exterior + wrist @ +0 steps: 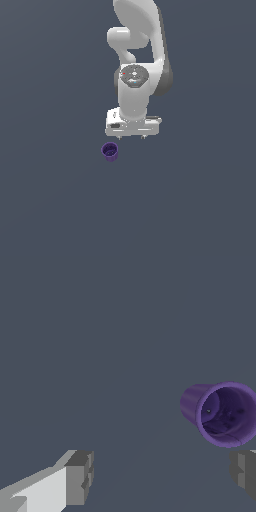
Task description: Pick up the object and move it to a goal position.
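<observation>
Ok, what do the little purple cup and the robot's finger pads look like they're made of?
The purple cup looks like smooth moulded plastic: uniform dark purple, thin rim, soft sheen, though a simulator render leaves that open. The end effector has grey, matte, blocky finger pads, possibly rubber, on a glossy white body that could be painted metal or plastic. Its jaws stand wide apart, holding nothing.

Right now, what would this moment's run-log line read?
phase: approach | end effector: open, empty | purple cup: on the floor, apart from the fingers, not between them | grasp: not yet made
</observation>
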Robot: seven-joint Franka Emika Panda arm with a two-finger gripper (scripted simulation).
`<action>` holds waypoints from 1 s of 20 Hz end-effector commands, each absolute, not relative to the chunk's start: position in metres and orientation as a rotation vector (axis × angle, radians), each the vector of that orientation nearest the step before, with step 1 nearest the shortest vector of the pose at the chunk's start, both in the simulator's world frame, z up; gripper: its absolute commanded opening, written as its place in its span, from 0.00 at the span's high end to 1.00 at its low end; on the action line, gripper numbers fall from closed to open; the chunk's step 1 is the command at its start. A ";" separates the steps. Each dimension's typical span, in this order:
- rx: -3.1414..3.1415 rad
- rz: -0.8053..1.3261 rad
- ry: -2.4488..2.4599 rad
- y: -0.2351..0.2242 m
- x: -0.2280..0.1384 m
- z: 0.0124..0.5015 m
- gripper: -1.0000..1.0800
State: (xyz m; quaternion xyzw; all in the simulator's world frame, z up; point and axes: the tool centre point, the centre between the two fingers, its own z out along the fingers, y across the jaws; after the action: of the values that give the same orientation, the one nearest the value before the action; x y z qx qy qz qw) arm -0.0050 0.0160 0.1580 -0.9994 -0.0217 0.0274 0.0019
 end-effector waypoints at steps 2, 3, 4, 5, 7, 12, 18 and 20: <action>-3.136 0.085 -0.068 0.016 -0.005 0.158 0.38; -3.135 0.083 -0.066 0.017 -0.004 0.160 0.38; -3.134 0.079 -0.063 0.018 -0.004 0.162 0.38; -3.133 0.074 -0.060 0.020 -0.003 0.165 0.38; -3.132 0.069 -0.058 0.022 -0.002 0.169 0.38; -3.127 0.067 -0.035 0.019 -0.002 0.167 0.38; -3.092 0.053 0.102 0.003 -0.002 0.157 0.38; -3.071 0.045 0.174 -0.005 -0.002 0.152 0.38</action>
State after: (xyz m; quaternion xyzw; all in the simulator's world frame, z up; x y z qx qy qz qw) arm -0.0017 0.0015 0.1555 -0.9987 0.0393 0.0162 0.0266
